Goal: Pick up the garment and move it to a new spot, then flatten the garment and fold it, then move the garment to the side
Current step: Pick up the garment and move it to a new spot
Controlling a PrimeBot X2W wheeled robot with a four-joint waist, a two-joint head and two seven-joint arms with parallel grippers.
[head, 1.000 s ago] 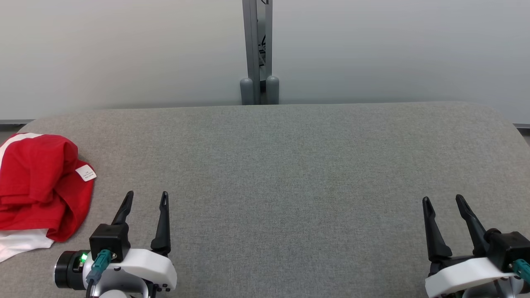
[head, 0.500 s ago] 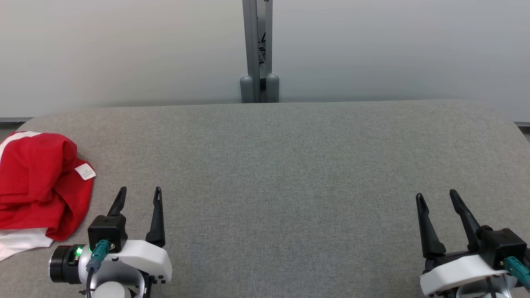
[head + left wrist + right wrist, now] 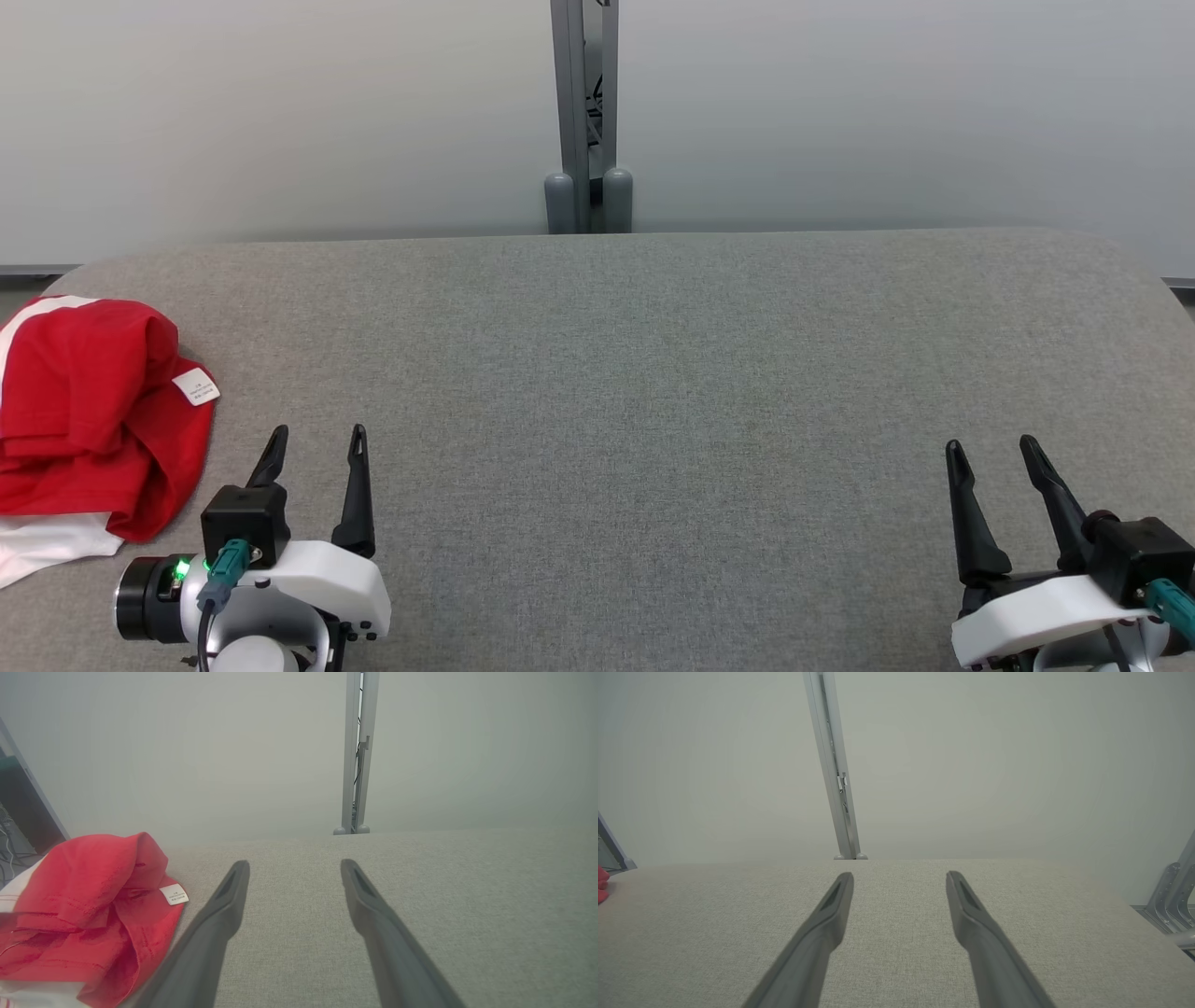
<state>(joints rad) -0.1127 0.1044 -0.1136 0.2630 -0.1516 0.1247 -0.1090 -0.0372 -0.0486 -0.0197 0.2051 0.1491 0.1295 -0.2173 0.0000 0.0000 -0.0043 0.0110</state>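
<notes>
Garment at left edge of table; post behind

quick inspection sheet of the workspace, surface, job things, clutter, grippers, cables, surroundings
surface: table covered in grey fabric, flat.
job's things: red garment crumpled at the table's left edge, white tag showing.
clutter: nothing seen.
grippers: left gripper open, empty, beside the garment, not touching it; right gripper open, empty.
cables: teal-plugged cable at the left wrist; teal plug at the right wrist.
surroundings: pale wall; grey metal post behind the table.
</notes>
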